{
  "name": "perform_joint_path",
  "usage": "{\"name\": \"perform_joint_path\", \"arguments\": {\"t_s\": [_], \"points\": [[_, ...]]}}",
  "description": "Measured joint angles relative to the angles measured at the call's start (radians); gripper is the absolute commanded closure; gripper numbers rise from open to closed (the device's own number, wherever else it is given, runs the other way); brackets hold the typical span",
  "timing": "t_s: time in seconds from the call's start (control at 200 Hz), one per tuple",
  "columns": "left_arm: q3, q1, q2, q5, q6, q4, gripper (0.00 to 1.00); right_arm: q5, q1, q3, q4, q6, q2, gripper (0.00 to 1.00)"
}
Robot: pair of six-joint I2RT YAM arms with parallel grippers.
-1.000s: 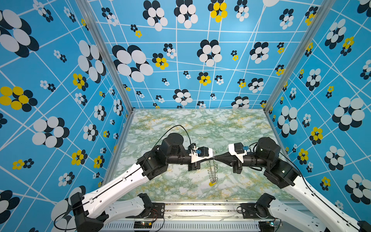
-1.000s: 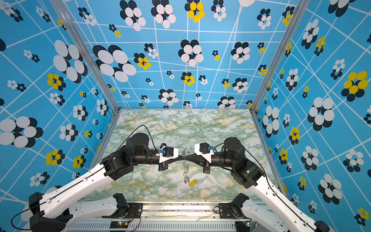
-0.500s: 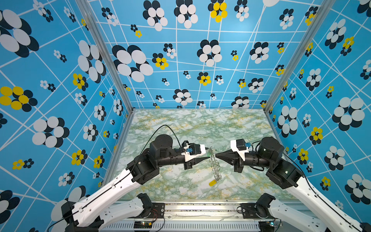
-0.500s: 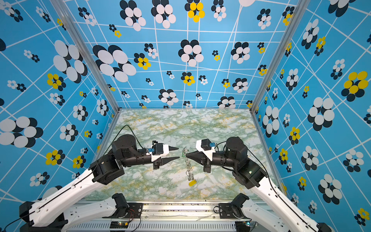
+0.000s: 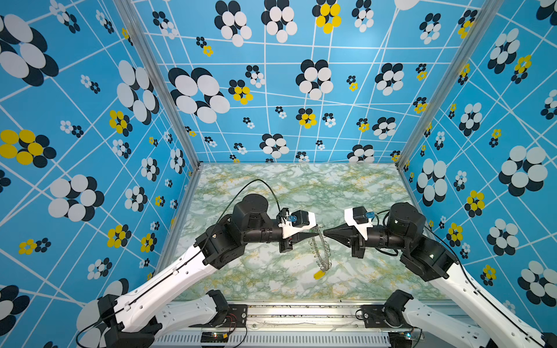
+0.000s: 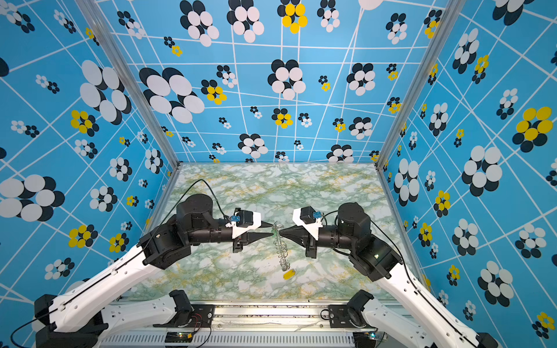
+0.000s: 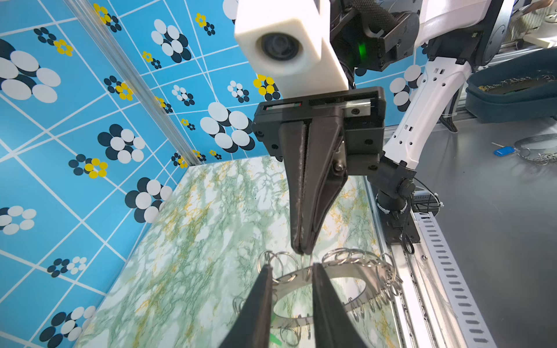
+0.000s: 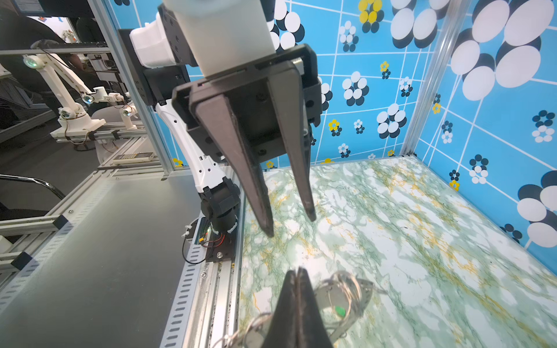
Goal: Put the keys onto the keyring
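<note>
The keyring [image 5: 321, 253] [image 6: 281, 250] hangs edge-on over the marble table. My right gripper [image 5: 325, 233] [image 6: 281, 232] [image 7: 302, 252] [image 8: 297, 271] is shut on one wire loop at its top. The grey band [image 7: 346, 272] shows flat in the left wrist view and blurred [image 8: 349, 296] in the right wrist view. A yellow key [image 5: 319, 274] [image 6: 288, 274] sits at the ring's lower end. A green key [image 8: 340, 311] [image 7: 275, 338] shows by the band. My left gripper [image 5: 313, 233] [image 6: 270, 229] [image 7: 291, 268] [image 8: 291, 225] is open, its fingers on either side of the ring's rim.
Blue flowered walls [image 5: 286, 90] close in the table on three sides; a metal rail [image 5: 301, 307] runs along the front edge. Outside the cell, a dark bin [image 7: 512, 90] and another ring with a blue tag [image 7: 533, 150] lie on a grey bench.
My left gripper let go at the ring's top, drew back to the left with jaws apart, then came back to the ring. The right gripper kept hold; the ring swung slightly.
</note>
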Motion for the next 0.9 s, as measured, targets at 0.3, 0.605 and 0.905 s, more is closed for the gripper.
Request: {"name": "perform_joint_path", "arguments": {"t_s": [0.3, 0.605, 0.905], "points": [[0.004, -0.004, 0.026, -0.028, -0.024, -0.031, 0.76, 0.044, 0.000, 0.014, -0.014, 0.006, 0.000, 1.00], [-0.261, -0.001, -0.050, -0.233, -0.199, 0.022, 0.63, 0.258, 0.017, -0.171, -0.061, 0.312, 0.149, 0.42], [-0.362, 0.001, 0.058, -0.393, -0.453, -0.013, 0.51, 0.509, 0.183, -0.227, -0.236, 0.475, 0.397, 0.10]]}}
